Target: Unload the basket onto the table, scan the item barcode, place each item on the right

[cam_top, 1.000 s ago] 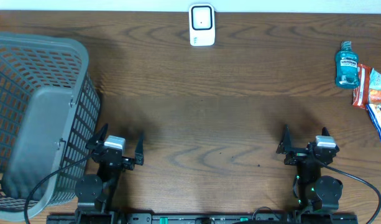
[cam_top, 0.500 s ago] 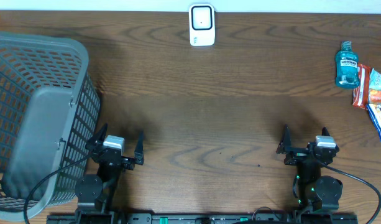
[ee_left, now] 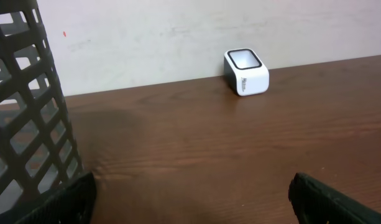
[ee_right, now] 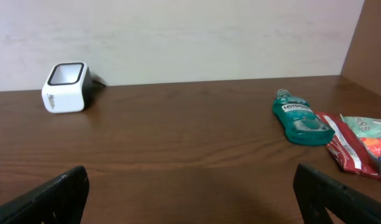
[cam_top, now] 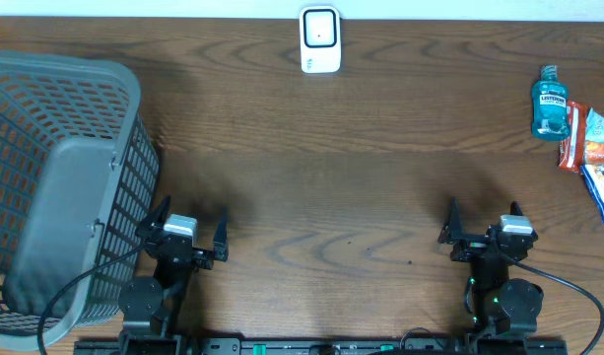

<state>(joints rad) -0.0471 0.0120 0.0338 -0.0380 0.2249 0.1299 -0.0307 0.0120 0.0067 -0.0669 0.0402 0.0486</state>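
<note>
Two arms sit at the near edge of the brown wooden table (cam_top: 361, 187), one to the left, one to the right, and neither has anything in its grasp. The left gripper (cam_top: 192, 219) has its jaws spread wide over bare wood, nothing between them. In its wrist view the dark fingertips (ee_left: 66, 199) frame the bottom corners. The right gripper (cam_top: 484, 215) is spread just as wide, also empty, hanging over open tabletop.

At the far edge, roughly centre, stands the small white box-shaped barcode scanner (cam_top: 320, 40), right against the pale wall, its dark window facing up. From the left wrist it shows ahead and to the right, and from the right wrist it sits off to the left.

The items lie in the far right corner, well apart from both grippers. A teal plastic mouthwash bottle (cam_top: 549, 102) lies on its side, cap pointing toward the wall. Just beside it, on the near side, is a red foil snack packet (cam_top: 574, 136). More colourful snack packets (cam_top: 602, 187) crowd the table's right edge, partly cut off by the frame. All of them are far from the scanner.

On the left, a large grey plastic mesh basket (cam_top: 85, 74) fills the side of the table, standing upright with its solid base on the table. Its lattice wall looms close in the left wrist view.
</note>
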